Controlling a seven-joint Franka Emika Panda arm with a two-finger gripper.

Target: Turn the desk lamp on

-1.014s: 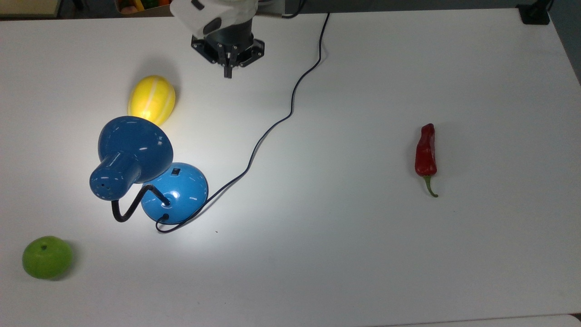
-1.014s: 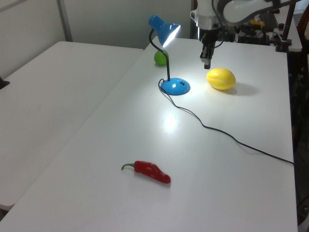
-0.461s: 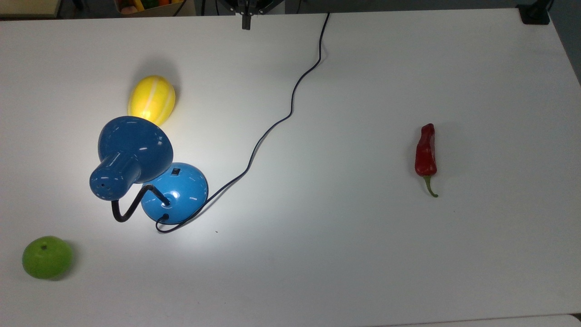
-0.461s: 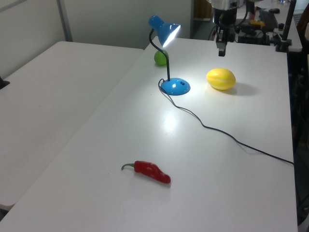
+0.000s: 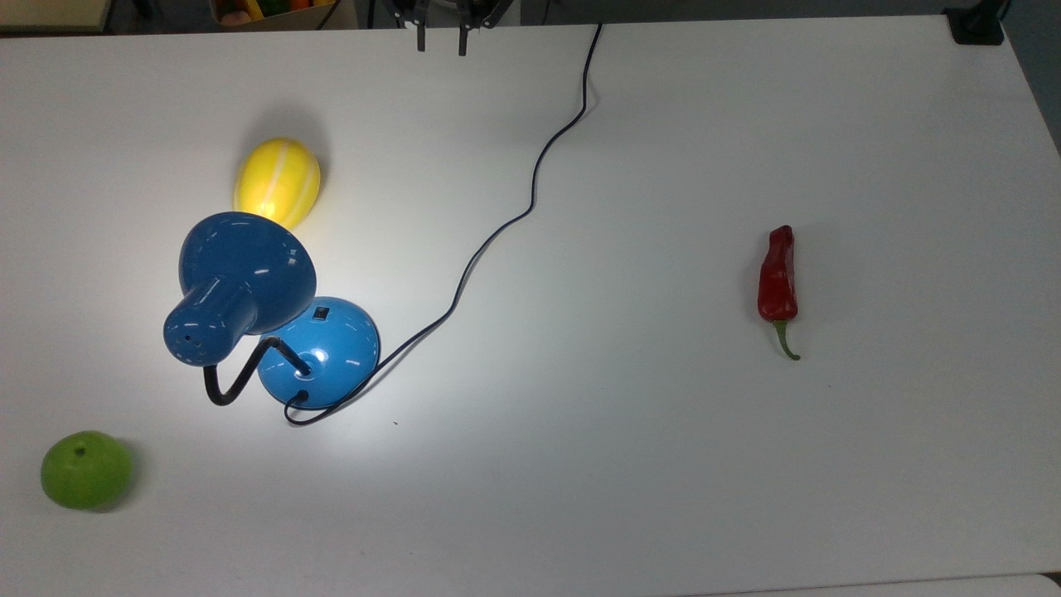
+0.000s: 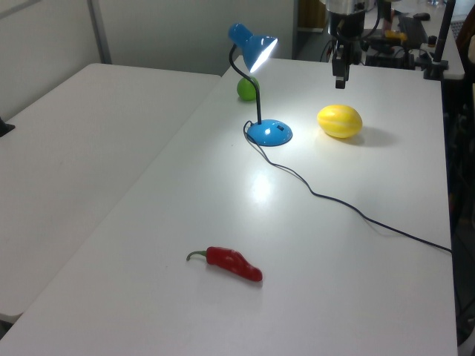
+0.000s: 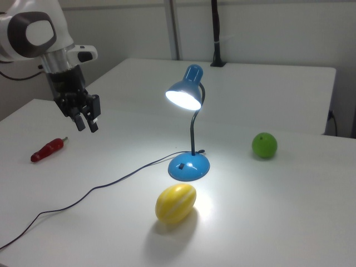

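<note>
One glossy blue desk lamp with bell shade and black bendy neck (image 5: 249, 282) stands lit on the white table (image 5: 663, 464), toward the top view's left; its domed base (image 5: 327, 348) carries one small black switch (image 5: 321, 313), and one black cord (image 5: 497, 232) trails off. One two-finger gripper (image 5: 440, 37), fingers spread and holding nothing, hangs at the top view's upper edge, well apart from the lamp. One yellow melon (image 5: 277, 182) near the shade, one green apple (image 5: 85, 469), one red chili pepper (image 5: 777, 282).
</note>
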